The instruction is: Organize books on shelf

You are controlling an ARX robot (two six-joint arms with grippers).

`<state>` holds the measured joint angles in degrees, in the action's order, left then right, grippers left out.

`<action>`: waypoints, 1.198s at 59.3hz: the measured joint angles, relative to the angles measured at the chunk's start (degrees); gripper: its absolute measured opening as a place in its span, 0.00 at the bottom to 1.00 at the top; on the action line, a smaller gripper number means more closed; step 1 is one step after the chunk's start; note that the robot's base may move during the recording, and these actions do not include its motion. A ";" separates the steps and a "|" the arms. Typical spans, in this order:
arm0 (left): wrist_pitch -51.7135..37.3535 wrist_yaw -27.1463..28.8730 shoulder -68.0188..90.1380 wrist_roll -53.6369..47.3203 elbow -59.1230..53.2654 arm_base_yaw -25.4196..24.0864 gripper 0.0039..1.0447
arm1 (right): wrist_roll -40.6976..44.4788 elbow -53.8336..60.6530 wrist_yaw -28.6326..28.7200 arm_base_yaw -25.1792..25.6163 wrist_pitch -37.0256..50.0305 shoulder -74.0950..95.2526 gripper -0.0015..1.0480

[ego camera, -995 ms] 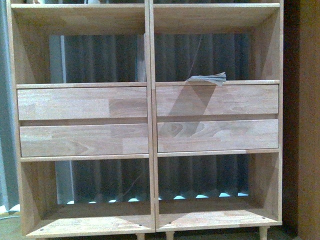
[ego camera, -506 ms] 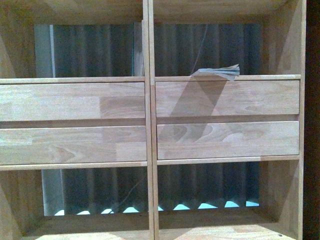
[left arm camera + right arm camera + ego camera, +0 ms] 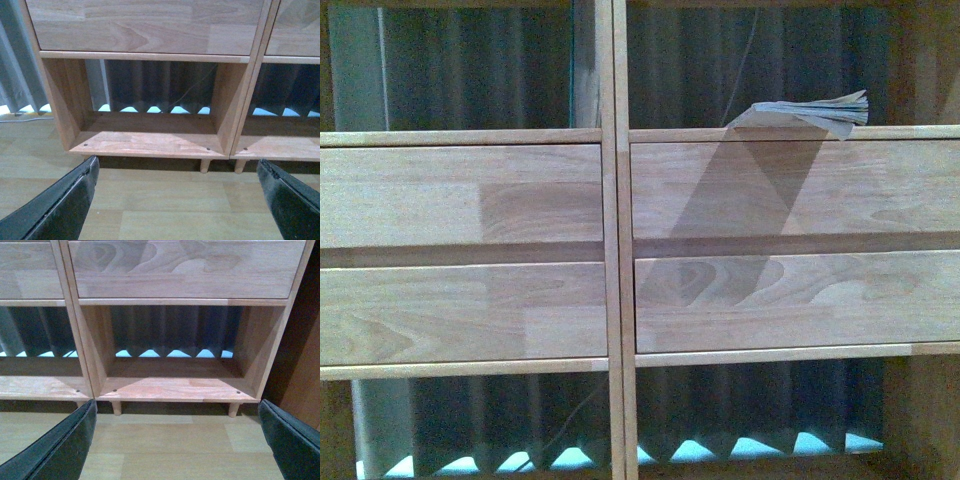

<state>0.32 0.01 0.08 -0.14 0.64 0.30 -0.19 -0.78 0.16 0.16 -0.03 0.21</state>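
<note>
Since a second ago the front view has closed in on the shelf (image 3: 616, 300). Its outer sides and peg legs have slipped out of frame, the drawers fill the picture, and the book (image 3: 810, 108) now sits larger and further up and to the right.

In the front view, the double centre post (image 3: 616, 200) splits the shelf. The four drawer fronts (image 3: 460, 195) are stacked two on each side, all flush. The thin book lies flat in the upper right compartment, on the board just above the upper right drawer front, with its floppy edge poking out past the board's front lip. A slanted shadow runs down from it across both right drawer fronts. A dark pleated curtain (image 3: 480, 70) shows through the open back of the upper and lower compartments.

In the left wrist view, the left gripper (image 3: 176, 162) is released, its two dark fingers (image 3: 60, 205) spread wide above the pale wood floor (image 3: 165, 215). Ahead is the shelf's lower left compartment (image 3: 145, 142), bare board with curtain behind it, standing on short peg legs (image 3: 204, 165).

In the right wrist view, the right gripper (image 3: 176, 402) is likewise released and spread wide. It faces the lower right compartment (image 3: 175, 388), where the bare board and curtain show again. A darker reddish cabinet (image 3: 305, 385) stands just beside the shelf's outer wall.
</note>
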 joint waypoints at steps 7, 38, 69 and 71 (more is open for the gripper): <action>0.00 -0.02 0.02 0.00 0.00 0.00 0.93 | 0.00 0.00 0.00 0.00 0.00 0.00 0.93; 0.00 0.00 0.02 0.02 0.00 0.00 0.93 | 0.00 0.00 -0.07 0.00 0.00 0.00 0.93; 0.00 -0.02 0.00 0.02 0.00 0.00 0.93 | 0.00 0.00 -0.13 -0.02 0.00 0.02 0.93; 0.00 0.00 0.00 0.00 0.00 0.00 0.93 | 0.02 0.00 -0.13 -0.02 0.00 0.02 0.93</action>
<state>0.32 0.01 0.08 -0.14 0.64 0.30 -0.16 -0.78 0.03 0.14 -0.03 0.23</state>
